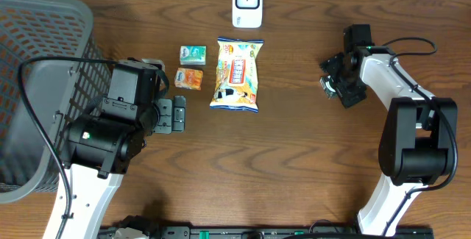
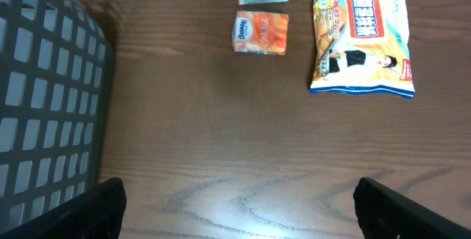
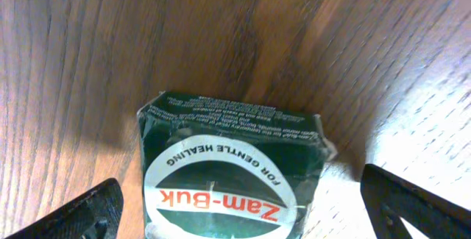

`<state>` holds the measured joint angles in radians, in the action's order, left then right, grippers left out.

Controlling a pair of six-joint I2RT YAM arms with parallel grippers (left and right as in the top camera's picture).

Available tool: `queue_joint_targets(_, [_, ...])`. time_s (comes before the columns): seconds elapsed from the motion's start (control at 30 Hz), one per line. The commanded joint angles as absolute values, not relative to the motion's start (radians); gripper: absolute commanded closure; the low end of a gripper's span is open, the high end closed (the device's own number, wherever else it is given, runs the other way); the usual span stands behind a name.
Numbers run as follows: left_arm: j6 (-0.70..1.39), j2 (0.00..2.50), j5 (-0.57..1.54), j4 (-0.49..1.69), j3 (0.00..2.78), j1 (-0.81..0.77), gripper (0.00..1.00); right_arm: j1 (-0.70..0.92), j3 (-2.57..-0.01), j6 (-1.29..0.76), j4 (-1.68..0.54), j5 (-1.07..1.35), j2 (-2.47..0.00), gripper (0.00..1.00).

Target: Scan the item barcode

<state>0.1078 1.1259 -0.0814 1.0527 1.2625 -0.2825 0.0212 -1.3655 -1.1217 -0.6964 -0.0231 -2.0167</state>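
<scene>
Right gripper [image 3: 239, 209], at 3 o'clock on the table [image 1: 294, 165], stands over the Zam-Buk box [image 3: 232, 158] with jaws wide apart, unclamped; left gripper [image 2: 239, 209], at 9 o'clock, likewise spread.

Bright, even light from above — soft glare on the table [image 2: 235, 202]; right wrist view slightly blurred, shadowed at left.

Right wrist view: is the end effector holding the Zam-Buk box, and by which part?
No. The right end effector stands open, fingers well clear of the Zam-Buk box lying on the table between them.
</scene>
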Motion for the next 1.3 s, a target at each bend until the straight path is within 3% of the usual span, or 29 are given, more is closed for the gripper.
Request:
queue_joint_targets(0.0, [0.107,1.129,-0.088,1.058,1.275,-0.283,0.02,0.023,-1.36,-1.136,-0.7,-0.08,-2.032,0.07])
queue_joint_targets(0.37, [0.107,1.129,-0.088,1.058,1.275,-0.283,0.02,0.021,-1.359,-1.136,-0.698,-0.076,-2.082,0.08])
queue_joint_targets(0.57, [0.107,1.129,-0.088,1.058,1.275,-0.283,0.02,0.02,-1.36,-1.136,-0.692,-0.06,-2.082,0.28])
queue_joint_targets(1.03, [0.107,1.129,-0.088,1.058,1.275,-0.283,0.02,0.02,-1.394,-1.039,-0.688,0.019,-2.082,0.33])
queue_joint_targets(1.27, [0.107,1.129,-0.088,1.058,1.275,-0.283,0.02,0.02,-1.401,-1.039,-0.688,0.04,-2.082,0.43])
